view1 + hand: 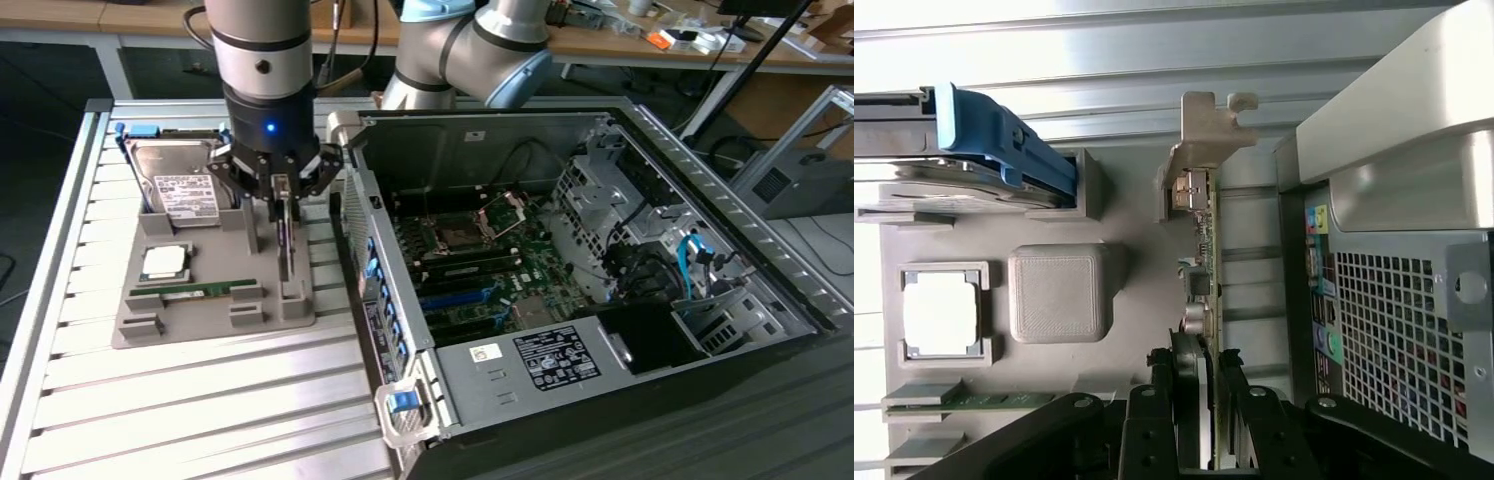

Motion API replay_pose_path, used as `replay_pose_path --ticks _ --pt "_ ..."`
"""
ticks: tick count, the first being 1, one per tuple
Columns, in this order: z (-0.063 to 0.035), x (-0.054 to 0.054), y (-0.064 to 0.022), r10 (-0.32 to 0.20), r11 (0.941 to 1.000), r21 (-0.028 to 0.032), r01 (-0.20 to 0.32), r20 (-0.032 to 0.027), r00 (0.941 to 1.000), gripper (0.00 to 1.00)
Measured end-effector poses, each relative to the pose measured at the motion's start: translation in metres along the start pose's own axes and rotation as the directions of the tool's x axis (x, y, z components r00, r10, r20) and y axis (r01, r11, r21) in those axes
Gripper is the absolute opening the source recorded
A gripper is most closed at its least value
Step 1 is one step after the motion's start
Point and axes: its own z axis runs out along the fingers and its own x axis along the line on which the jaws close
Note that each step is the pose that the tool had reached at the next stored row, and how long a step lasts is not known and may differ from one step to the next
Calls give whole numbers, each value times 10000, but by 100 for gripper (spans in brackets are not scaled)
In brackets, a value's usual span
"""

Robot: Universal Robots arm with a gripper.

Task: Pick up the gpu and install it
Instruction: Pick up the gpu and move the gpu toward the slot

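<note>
Hand: my gripper (282,195) (1197,365) points straight down over the tray (200,322) (1129,300).
Grip: clenched on the gpu (286,250) (1206,260), one finger (1154,415) pressed to each face.
Gpu position: directly beneath my hand, clamped between the fingers at its upper edge.
Gpu attitude: upright on its long edge, metal bracket (1199,130) at the end away from my fingers.
Gpu lower edge: down among the tray's slot blocks; I cannot tell whether it has left them.
Neighbours on tray: hard drive (180,185) just beside my hand; cpu (164,260) and memory stick (200,288) on the same side as the drive.
Case (534,125) (1394,120): open, just beside the tray on the exterior view's right, apart from the gpu.
</note>
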Motion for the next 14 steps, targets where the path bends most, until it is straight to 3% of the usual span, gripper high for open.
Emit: replay_pose_path --ticks 14 --pt "-87 -2 4 0 10000 -1 0 2 10000 29"
